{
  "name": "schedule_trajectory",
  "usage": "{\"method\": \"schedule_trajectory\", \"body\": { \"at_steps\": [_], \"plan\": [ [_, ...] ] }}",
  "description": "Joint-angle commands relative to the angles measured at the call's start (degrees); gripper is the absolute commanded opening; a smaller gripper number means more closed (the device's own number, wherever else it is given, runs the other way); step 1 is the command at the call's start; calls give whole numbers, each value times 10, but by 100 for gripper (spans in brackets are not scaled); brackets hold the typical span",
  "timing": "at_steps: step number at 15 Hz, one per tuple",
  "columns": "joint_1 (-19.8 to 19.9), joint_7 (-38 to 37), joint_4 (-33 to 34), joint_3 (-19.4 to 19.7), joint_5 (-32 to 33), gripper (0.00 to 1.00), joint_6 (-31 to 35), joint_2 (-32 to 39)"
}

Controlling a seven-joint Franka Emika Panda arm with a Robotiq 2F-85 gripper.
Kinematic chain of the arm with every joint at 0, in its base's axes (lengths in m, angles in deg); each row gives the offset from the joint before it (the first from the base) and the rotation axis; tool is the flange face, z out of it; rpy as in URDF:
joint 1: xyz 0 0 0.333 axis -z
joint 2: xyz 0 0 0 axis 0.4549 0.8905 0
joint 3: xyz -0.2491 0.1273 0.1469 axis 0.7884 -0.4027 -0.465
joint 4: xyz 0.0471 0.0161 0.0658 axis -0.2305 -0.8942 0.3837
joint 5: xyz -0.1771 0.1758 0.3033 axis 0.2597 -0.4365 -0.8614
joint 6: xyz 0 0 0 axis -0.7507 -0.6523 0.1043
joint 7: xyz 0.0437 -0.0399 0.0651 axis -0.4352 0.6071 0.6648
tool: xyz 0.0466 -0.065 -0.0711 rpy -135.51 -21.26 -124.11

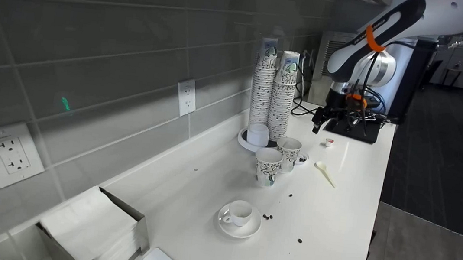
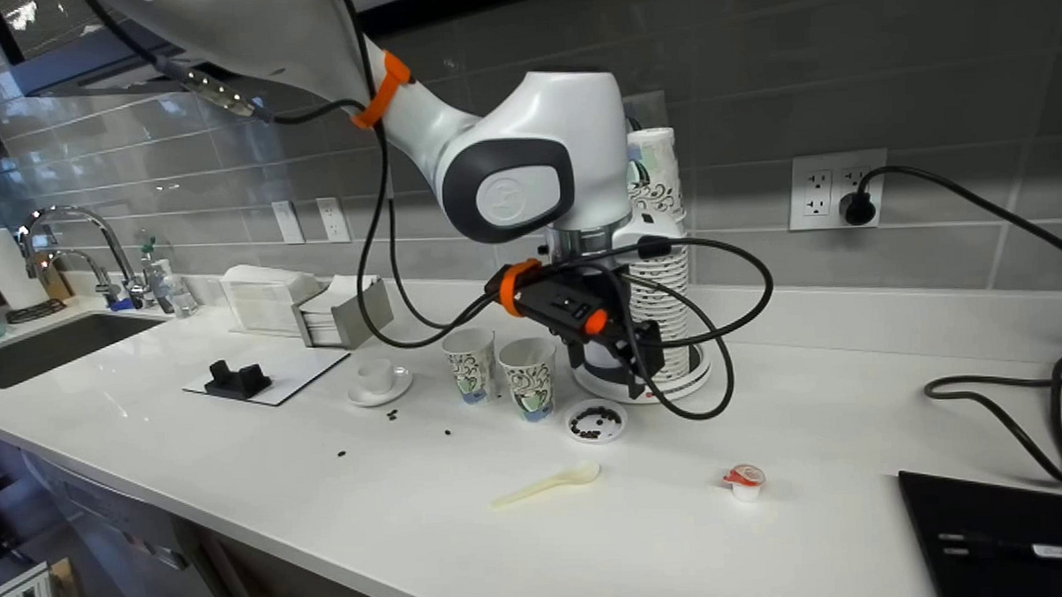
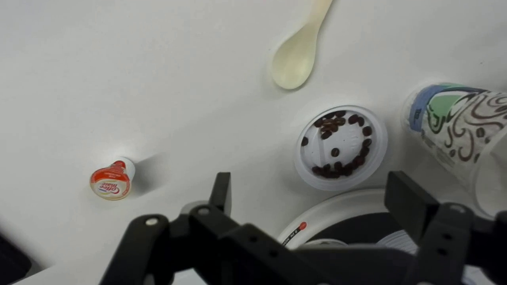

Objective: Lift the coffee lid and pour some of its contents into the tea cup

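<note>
The coffee lid (image 3: 349, 141), a shallow round white cap with dark coffee beans in it, lies on the counter. It shows in both exterior views (image 1: 305, 155) (image 2: 621, 426). The tea cup (image 1: 240, 212) is low and white and stands upright on its white saucer (image 1: 246, 233); it also shows in an exterior view (image 2: 376, 375) and is out of the wrist view. My gripper (image 3: 315, 194) is open with nothing between its fingers. It is above the counter, near the lid and the cup stand, apart from the lid; it shows in both exterior views (image 1: 317, 123) (image 2: 611, 373).
Two patterned paper cups (image 1: 268, 167) (image 2: 528, 378) stand close beside the lid. Tall cup stacks (image 1: 263, 90) stand on a round white stand (image 3: 336, 206) touching or nearly touching the lid. A spoon (image 3: 295, 59), a creamer pod (image 3: 112, 180) and loose beans lie on the counter.
</note>
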Motion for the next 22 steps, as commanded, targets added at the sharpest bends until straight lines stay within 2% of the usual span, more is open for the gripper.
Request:
{"method": "schedule_trajectory", "body": {
  "at_steps": [1,5,7,17,18,21,22],
  "plan": [
    [26,17,26,-35,-16,100,35,50],
    [53,28,54,-69,-22,100,55,94],
    [69,34,70,-86,-27,74,54,113],
    [115,65,140,-132,-29,3,41,185],
    [116,66,145,-136,-28,0,40,190],
    [124,74,157,-146,-27,1,35,201],
    [125,76,159,-148,-27,11,32,202]
  ]
}}
